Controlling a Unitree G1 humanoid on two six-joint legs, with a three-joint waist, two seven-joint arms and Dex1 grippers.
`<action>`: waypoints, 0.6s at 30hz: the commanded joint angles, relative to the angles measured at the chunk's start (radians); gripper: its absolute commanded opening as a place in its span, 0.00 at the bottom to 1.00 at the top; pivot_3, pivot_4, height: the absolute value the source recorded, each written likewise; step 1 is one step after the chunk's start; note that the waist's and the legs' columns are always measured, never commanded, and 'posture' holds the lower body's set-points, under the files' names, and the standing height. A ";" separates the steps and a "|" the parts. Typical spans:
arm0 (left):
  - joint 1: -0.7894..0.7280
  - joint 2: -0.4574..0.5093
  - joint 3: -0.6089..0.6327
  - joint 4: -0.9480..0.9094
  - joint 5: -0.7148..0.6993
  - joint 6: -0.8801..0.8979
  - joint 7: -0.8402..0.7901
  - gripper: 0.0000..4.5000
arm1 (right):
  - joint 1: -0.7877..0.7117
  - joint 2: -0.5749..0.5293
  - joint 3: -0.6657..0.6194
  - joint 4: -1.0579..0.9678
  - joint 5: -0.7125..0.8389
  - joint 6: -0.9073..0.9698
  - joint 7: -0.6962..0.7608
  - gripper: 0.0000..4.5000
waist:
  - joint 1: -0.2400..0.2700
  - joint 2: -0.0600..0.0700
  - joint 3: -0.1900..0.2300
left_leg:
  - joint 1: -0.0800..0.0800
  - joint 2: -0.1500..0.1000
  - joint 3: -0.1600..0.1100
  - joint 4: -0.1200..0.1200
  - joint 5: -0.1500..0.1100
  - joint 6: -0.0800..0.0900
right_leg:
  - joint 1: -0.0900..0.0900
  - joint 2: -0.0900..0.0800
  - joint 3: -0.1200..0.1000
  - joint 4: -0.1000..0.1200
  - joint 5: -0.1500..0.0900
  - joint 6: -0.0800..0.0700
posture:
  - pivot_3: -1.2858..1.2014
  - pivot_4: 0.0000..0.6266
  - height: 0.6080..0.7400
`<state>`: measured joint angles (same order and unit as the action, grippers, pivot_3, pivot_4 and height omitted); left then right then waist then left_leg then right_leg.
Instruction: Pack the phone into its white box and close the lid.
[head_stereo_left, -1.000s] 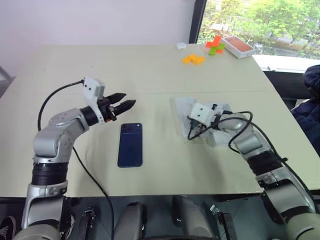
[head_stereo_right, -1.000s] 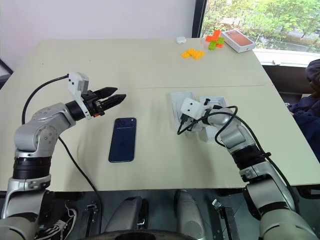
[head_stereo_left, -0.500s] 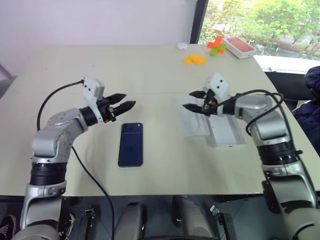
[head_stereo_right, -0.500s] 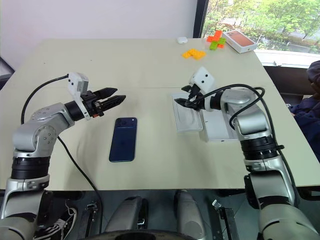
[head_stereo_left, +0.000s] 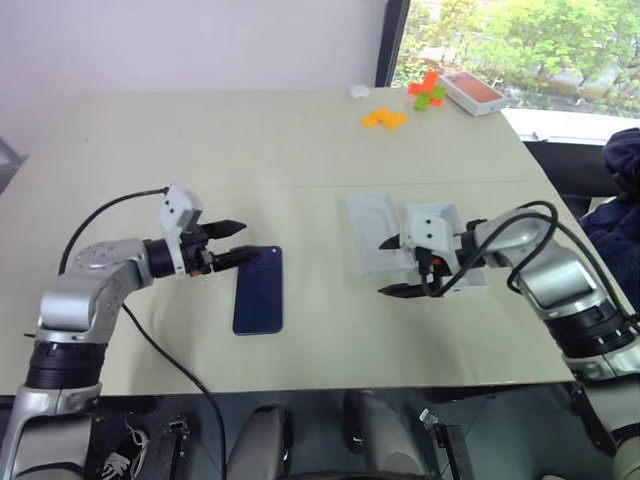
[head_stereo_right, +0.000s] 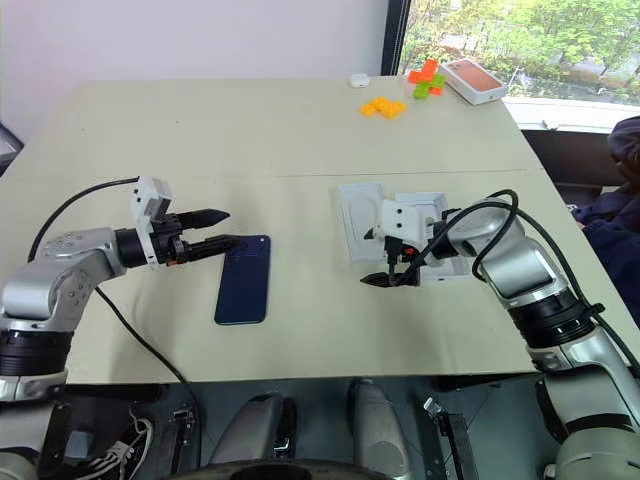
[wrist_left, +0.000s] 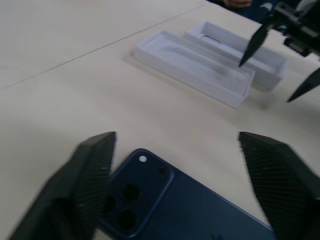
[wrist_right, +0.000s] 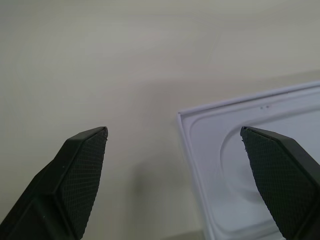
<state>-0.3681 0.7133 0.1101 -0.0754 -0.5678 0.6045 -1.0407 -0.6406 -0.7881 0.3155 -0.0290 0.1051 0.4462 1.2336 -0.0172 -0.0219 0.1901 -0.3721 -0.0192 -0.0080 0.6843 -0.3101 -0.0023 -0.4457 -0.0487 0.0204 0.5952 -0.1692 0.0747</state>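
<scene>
Nearest us, the phone (head_stereo_left: 258, 290) lies flat on the table (head_stereo_left: 200, 150), our left gripper (head_stereo_left: 238, 244) spread empty at its top edge. Farther, our right gripper (head_stereo_left: 398, 266) gapes empty beside the white box (head_stereo_left: 460, 270). Glossy glass may slip.

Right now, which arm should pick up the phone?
Left. Its gripper has its jaws open right at the phone's camera end, while the right gripper hangs by the box parts.
</scene>
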 joint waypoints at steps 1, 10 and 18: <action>0.035 0.029 0.039 -0.087 -0.009 -0.085 -0.051 0.99 | -0.045 0.010 0.032 0.041 -0.065 -0.060 -0.009 1.00 | 0.000 0.000 0.000 | 0.000 0.000 0.001 0.000 0.000 0.000 | 0.000 -0.001 0.001 0.000 0.000 0.000 | 0.52 0.24 1.00; 0.083 0.042 0.051 -0.139 -0.039 -0.069 -0.051 0.99 | -0.096 0.042 0.092 0.160 -0.134 -0.076 0.034 1.00 | 0.003 0.000 0.000 | 0.000 -0.001 0.000 0.000 0.000 0.000 | 0.000 -0.001 0.000 0.000 0.000 0.000 | 0.52 0.24 1.00; 0.090 0.026 0.049 -0.166 -0.053 -0.064 -0.011 0.99 | -0.139 0.050 0.098 0.224 -0.153 -0.025 0.075 1.00 | 0.003 0.000 0.000 | 0.000 -0.001 0.000 0.000 0.000 0.000 | 0.000 -0.001 0.000 0.000 0.000 0.000 | 0.52 0.24 1.00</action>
<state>-0.2770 0.7387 0.1364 -0.2115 -0.6028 0.5418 -1.0591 -0.7582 -0.7375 0.4229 0.2001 -0.0422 0.4195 1.3024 -0.0145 -0.0218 0.1901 -0.3719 -0.0198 -0.0081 0.6844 -0.3101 -0.0024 -0.4458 -0.0494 0.0202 0.5955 -0.1692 0.0745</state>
